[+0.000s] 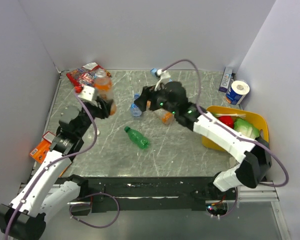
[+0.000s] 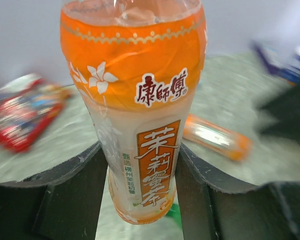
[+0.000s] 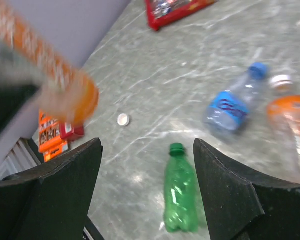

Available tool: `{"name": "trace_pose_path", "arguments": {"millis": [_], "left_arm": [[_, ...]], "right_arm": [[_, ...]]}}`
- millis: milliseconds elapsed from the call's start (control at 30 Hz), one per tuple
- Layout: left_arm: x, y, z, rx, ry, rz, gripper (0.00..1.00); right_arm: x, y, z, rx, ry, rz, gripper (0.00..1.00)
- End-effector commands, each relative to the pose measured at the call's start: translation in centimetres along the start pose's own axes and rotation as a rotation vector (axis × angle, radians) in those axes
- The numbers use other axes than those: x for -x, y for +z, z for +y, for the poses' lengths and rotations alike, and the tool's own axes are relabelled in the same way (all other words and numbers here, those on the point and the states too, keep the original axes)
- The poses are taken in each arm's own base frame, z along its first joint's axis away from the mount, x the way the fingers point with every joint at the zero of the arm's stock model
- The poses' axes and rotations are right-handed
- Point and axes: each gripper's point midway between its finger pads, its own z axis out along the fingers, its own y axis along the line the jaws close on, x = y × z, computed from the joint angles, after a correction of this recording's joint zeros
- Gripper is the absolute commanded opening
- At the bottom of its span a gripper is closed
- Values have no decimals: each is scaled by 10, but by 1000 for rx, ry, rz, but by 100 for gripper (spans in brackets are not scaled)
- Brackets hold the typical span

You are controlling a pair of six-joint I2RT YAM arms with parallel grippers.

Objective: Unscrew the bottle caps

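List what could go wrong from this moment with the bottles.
1. The left gripper holds the orange bottle low on its body. A loose white cap lies on the table, so if that bottle is open, tilting may spill it.
2. The green bottle lies on its side below the open right gripper; it may roll if the jaws come down and bump it.
3. The clear bottle and the second orange bottle lie close together; grabbing one may knock the other.
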Motion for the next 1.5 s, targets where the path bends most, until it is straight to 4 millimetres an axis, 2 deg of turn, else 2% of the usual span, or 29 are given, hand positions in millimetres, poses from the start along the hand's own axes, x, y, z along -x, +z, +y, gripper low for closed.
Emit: {"name": "trace_pose_path", "arguments": {"millis": [0, 100, 200, 367, 467, 633, 867, 1033, 1233, 1267, 1333, 1367, 1400, 1467], "left_arm": [[10, -6, -67, -294, 73, -53, 56], [-4, -5, -91, -371, 106, -3, 56], [-14, -3, -104, -402, 109, 32, 55], [-24, 0, -111, -414, 132, 75, 55], [-27, -1, -118, -435, 138, 83, 55], [-31, -4, -129, -476, 144, 100, 55], [-35, -6, -138, -507, 153, 116, 55], [-37, -7, -142, -522, 166, 122, 55], [-41, -8, -151, -562, 179, 138, 55], [-41, -8, -152, -565, 180, 137, 55], [-47, -10, -152, -569, 184, 164, 56], [-48, -10, -152, -568, 181, 168, 57], [-48, -10, -152, -567, 179, 167, 64], [-46, -10, -151, -560, 173, 165, 78]], "right_arm": [[37, -51, 32, 88, -33, 23, 80], [66, -76, 48, 127, -47, -37, 80], [76, -88, 54, 134, -38, -48, 78], [83, -99, 56, 129, -38, -77, 75], [86, -100, 59, 131, -44, -74, 73], [83, -91, 56, 97, -73, -49, 70], [81, -83, 60, 102, -94, -37, 67], [79, -76, 59, 90, -109, -28, 62], [75, -69, 54, 69, -136, -15, 41], [74, -67, 53, 68, -142, -8, 29], [72, -65, 52, 65, -149, -1, 17], [69, -63, 51, 61, -152, 7, 6], [68, -63, 50, 59, -154, 8, 2], [67, -61, 47, 49, -161, 9, 0]]}}
